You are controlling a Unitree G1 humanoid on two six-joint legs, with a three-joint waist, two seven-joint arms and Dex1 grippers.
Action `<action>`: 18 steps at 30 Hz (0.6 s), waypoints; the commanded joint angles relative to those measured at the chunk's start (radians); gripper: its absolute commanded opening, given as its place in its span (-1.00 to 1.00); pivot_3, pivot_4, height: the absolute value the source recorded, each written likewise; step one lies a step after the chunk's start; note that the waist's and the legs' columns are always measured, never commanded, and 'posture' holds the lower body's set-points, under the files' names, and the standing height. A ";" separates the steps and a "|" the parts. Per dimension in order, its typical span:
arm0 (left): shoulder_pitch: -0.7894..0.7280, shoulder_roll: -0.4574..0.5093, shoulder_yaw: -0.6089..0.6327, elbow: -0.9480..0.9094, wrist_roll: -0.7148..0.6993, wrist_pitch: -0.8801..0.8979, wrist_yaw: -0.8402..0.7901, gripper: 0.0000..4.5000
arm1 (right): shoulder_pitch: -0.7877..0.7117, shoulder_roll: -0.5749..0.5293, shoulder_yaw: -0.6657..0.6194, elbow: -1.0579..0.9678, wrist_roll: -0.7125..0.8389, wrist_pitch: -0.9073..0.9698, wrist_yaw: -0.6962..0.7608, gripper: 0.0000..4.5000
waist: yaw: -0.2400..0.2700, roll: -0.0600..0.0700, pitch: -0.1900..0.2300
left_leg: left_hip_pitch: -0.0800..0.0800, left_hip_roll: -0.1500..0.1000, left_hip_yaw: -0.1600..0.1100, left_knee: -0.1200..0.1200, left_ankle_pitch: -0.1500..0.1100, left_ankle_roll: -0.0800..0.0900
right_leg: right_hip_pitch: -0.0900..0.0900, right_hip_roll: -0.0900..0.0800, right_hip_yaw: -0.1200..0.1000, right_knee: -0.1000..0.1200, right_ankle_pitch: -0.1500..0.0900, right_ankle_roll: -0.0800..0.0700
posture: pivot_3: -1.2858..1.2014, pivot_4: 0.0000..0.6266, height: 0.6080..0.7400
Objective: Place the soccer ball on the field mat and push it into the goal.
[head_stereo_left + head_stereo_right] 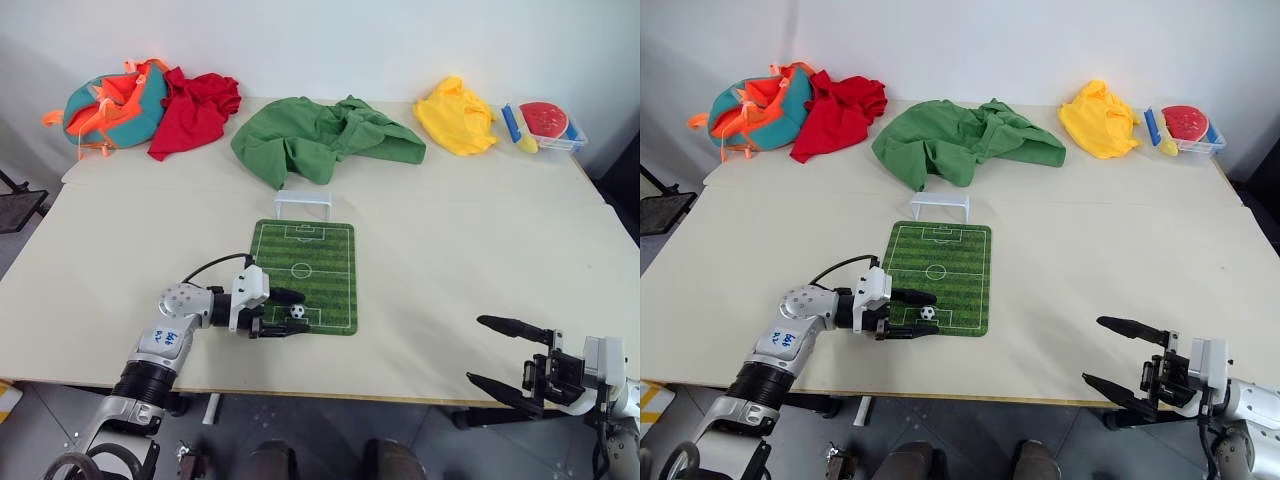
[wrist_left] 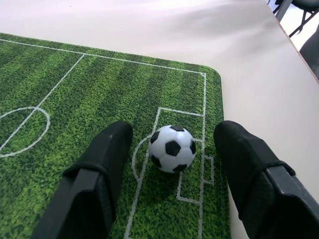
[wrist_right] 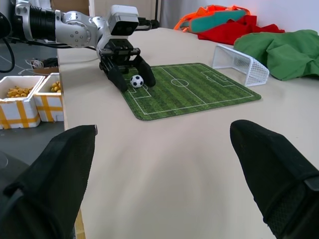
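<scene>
The soccer ball is seen resting on the field mat near its end, between the spread fingers of the left gripper, untouched. The mat's long axis is directed at the goal. The right gripper is held spread wide, empty.

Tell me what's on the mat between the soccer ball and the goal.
Nothing: in the left eye view, only printed pitch lines on the field mat separate the soccer ball from the goal.
</scene>
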 commanded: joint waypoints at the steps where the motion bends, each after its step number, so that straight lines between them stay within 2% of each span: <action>1: 0.006 0.001 0.030 -0.033 -0.034 -0.020 -0.015 0.38 | 0.013 -0.011 -0.014 -0.025 0.015 0.009 0.004 1.00 | 0.000 0.000 0.000 | 0.000 0.000 0.000 0.000 0.000 0.000 | 0.000 0.000 0.000 0.000 0.000 0.000 | 0.03 -0.52 1.00; 8: 0.016 0.019 0.114 -0.108 -0.143 -0.003 -0.055 0.38 | 0.026 -0.010 -0.012 -0.041 0.013 0.025 -0.001 1.00 | -0.001 0.000 0.000 | 0.000 0.000 0.000 0.000 0.000 0.000 | 0.000 0.000 0.000 0.000 0.000 0.000 | 0.03 -0.52 1.00; 14: 0.101 0.133 0.225 -0.275 -0.264 0.122 -0.084 0.38 | 0.027 -0.003 -0.017 -0.046 0.017 0.016 -0.007 1.00 | -0.006 0.001 0.001 | 0.000 0.001 -0.001 0.000 0.000 0.000 | 0.000 0.000 0.000 0.000 0.000 0.000 | 0.03 -0.52 1.00; 18: 0.289 0.293 0.338 -0.326 -0.311 0.181 -0.164 0.01 | 0.002 -0.001 -0.017 -0.038 0.021 -0.012 0.014 1.00 | -0.015 0.004 0.003 | 0.001 0.002 0.000 -0.002 -0.001 -0.001 | 0.000 0.001 0.001 -0.001 0.000 0.000 | 0.03 -0.52 1.00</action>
